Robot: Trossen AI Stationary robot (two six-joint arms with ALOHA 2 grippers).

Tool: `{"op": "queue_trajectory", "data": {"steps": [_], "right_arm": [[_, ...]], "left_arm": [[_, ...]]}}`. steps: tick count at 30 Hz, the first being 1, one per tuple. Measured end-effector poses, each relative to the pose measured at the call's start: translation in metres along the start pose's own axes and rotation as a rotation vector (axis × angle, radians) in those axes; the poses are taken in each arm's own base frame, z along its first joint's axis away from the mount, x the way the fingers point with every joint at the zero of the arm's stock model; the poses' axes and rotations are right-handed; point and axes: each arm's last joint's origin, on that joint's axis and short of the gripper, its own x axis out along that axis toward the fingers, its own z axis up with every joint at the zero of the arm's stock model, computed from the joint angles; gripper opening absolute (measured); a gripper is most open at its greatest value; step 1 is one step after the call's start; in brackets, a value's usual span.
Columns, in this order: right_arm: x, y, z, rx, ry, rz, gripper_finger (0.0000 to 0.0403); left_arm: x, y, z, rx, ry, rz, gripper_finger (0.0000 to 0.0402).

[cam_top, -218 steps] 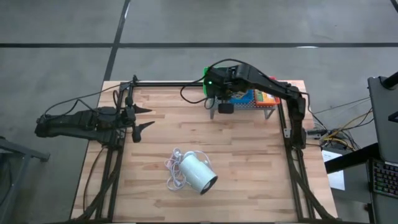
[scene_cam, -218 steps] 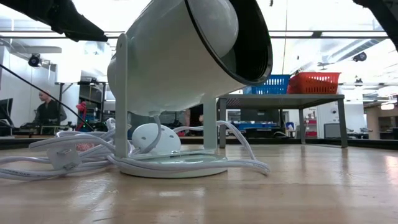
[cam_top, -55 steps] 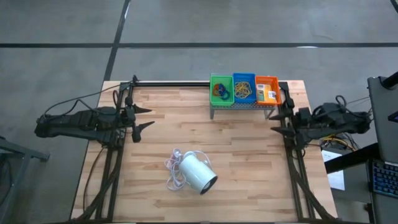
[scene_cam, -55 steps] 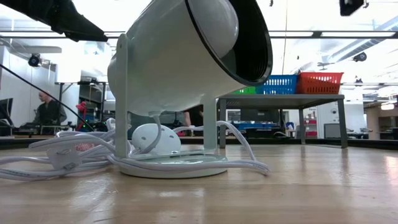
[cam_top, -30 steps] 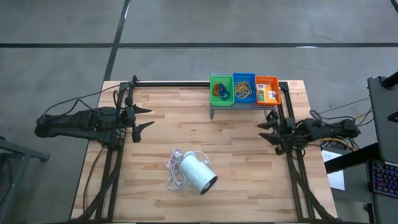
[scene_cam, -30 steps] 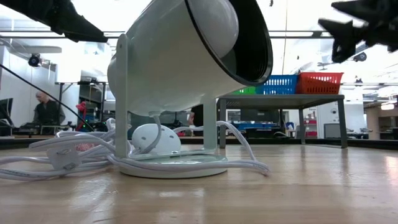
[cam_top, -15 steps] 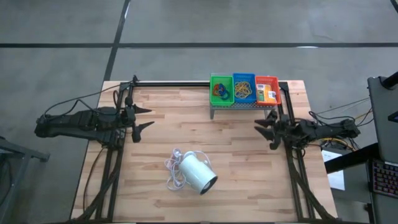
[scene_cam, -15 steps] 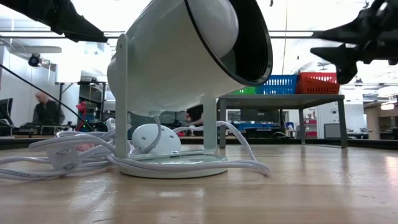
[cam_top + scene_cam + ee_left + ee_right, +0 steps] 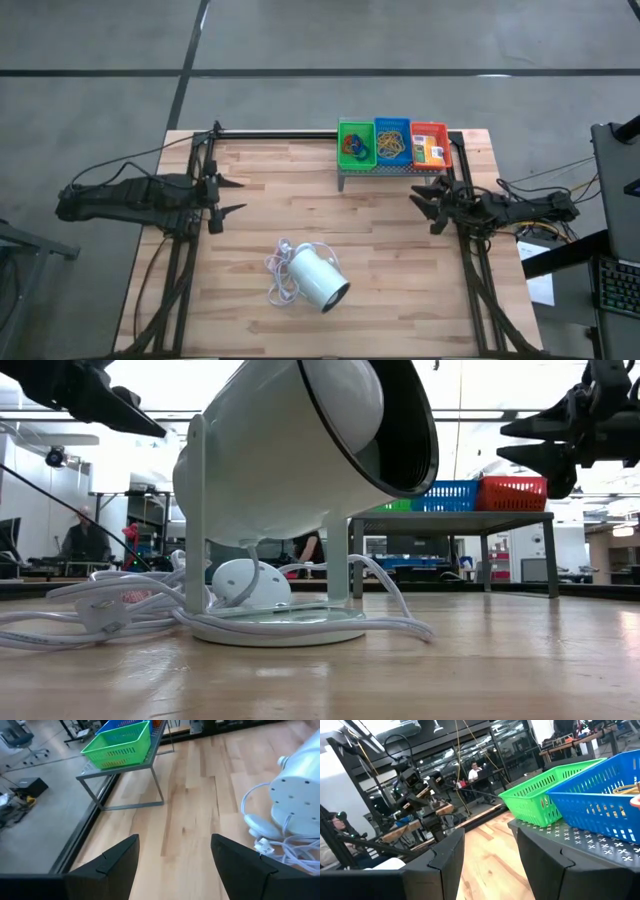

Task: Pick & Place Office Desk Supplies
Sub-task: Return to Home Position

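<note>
Three small trays stand in a row on the grey perforated stand (image 9: 389, 172) at the table's far side. The green tray (image 9: 356, 144) holds red and blue loops, the blue tray (image 9: 391, 143) tan rubber bands, the red tray (image 9: 429, 144) a yellow-orange box. My left gripper (image 9: 238, 196) hovers open near the left edge, with nothing between its fingers. My right gripper (image 9: 420, 208) hovers open near the right edge, just in front of the stand, also with nothing in it. The right wrist view looks level past the green tray (image 9: 545, 795) and blue tray (image 9: 600, 805).
A big white cylinder lamp (image 9: 318, 278) with a loose white cord (image 9: 278, 270) lies at the table's near middle. Bare wood lies between the grippers and the stand. Dark frame rails run along both table sides. People sit in the room beyond the table.
My right gripper has rolled about its wrist and sunk a little in front of the stand, opening partway. My left gripper has turned slightly in place, open as before. The trays and the lamp have not moved.
</note>
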Motion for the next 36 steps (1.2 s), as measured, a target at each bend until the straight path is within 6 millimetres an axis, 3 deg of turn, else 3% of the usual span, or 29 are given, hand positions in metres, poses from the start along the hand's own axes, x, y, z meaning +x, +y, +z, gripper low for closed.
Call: {"op": "queue_trajectory", "data": {"steps": [5, 14, 25, 36], "right_arm": [[0.0, 0.0, 0.0, -0.002, 0.002, -0.002, 0.018], [0.0, -0.001, -0.001, 0.0, 0.011, -0.007, 0.018], [0.0, -0.001, -0.004, 0.002, 0.037, -0.019, 0.018], [0.001, -0.002, -0.005, -0.004, 0.045, -0.023, 0.018]], "left_arm": [[-0.009, 0.001, -0.001, -0.027, -0.045, -0.029, 0.0253], [-0.045, 0.009, -0.012, -0.074, -0.221, -0.029, 0.0253], [-0.074, 0.015, -0.024, -0.108, -0.392, -0.025, 0.0253], [-0.079, 0.015, -0.023, -0.085, -0.403, -0.088, 0.0253]]}}
